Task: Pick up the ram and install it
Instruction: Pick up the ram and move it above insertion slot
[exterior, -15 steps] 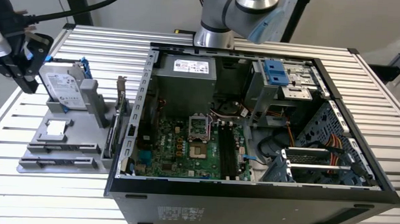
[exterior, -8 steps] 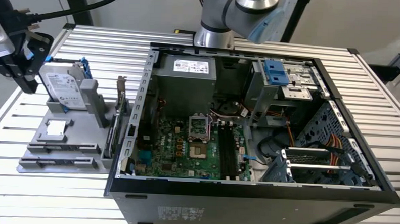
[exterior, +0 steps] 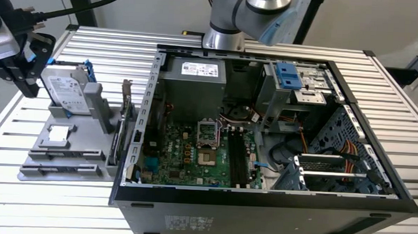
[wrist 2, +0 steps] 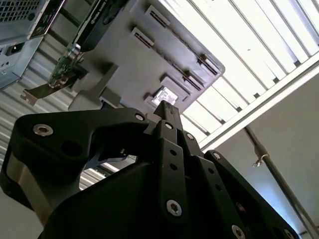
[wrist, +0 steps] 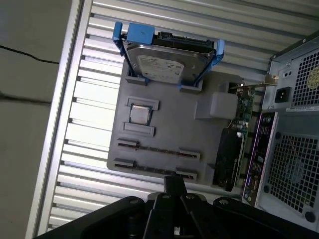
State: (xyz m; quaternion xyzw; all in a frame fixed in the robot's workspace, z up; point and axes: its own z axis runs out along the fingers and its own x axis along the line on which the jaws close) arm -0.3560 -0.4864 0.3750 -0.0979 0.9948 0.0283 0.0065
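The ram [wrist: 157,149] looks like a thin dark stick standing on edge between two holders of the grey fixture tray [wrist: 169,124]; in the exterior view the tray [exterior: 66,142] lies left of the open computer case [exterior: 265,135]. My gripper [exterior: 28,89] hangs above the tray's far left side, near the hard drive. In both wrist views its black fingers meet in one tip, shut on nothing, with the gripper [wrist: 174,181] above the tray's edge close to the ram holders. The second wrist view has my gripper [wrist 2: 167,108] pointing at the tray from above.
A silver hard drive in a blue bracket [wrist: 167,57] stands on the tray, with a small chip [wrist: 139,114] and an expansion card [wrist: 232,154] beside it. Inside the case lie the green motherboard [exterior: 193,153] and its long dark slots [exterior: 237,158]. The table is ribbed metal [exterior: 400,109].
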